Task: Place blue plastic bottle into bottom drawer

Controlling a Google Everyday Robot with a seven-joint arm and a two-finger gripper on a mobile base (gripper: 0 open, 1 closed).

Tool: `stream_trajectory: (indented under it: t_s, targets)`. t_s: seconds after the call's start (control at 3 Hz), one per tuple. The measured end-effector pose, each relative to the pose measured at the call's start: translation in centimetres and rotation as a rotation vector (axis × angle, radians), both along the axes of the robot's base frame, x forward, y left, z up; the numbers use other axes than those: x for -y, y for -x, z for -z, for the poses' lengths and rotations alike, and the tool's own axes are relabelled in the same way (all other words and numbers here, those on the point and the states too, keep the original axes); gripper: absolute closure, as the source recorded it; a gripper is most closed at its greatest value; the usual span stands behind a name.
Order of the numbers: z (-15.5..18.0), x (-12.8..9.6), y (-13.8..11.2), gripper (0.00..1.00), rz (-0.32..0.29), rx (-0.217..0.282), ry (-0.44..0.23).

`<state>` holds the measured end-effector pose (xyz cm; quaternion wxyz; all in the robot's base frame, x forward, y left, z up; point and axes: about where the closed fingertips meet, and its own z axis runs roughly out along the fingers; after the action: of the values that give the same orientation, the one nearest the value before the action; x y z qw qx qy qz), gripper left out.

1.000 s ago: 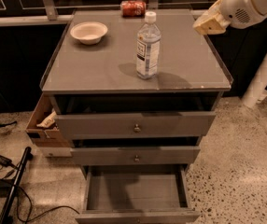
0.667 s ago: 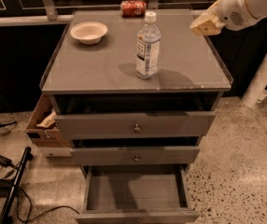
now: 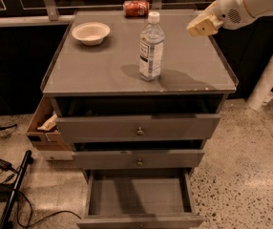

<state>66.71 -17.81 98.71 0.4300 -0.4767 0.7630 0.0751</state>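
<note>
One bottle (image 3: 152, 49) stands upright at the middle of the worktop (image 3: 93, 75). The gripper (image 3: 203, 25) hovers over the worktop's far right edge, open or closed impossible to tell. Beneath the worktop, the bottom drawer (image 3: 141, 197) sits pulled open.

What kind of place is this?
Probably a robot test lab: a grey drawer cabinet on speckled floor, loose cables beside it, the robot's hand above the cabinet's back right corner.

The arm (image 3: 256, 1) behind the pincer (image 3: 202, 26), over the cabinet (image 3: 103, 68), exits top right.
</note>
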Motion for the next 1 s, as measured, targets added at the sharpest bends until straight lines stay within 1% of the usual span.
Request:
stream_trajectory:
  t_s: [0.33,0.67,1.0]
  targets:
    - [-0.1,-1.6,0.8,0.1,-0.055,-0.046,-0.04]
    - [0.4,-2.4,0.7,0.11,-0.076,-0.064,-0.063]
    - [1.3,-4.0,0.0,0.1,-0.099,-0.086,-0.106]
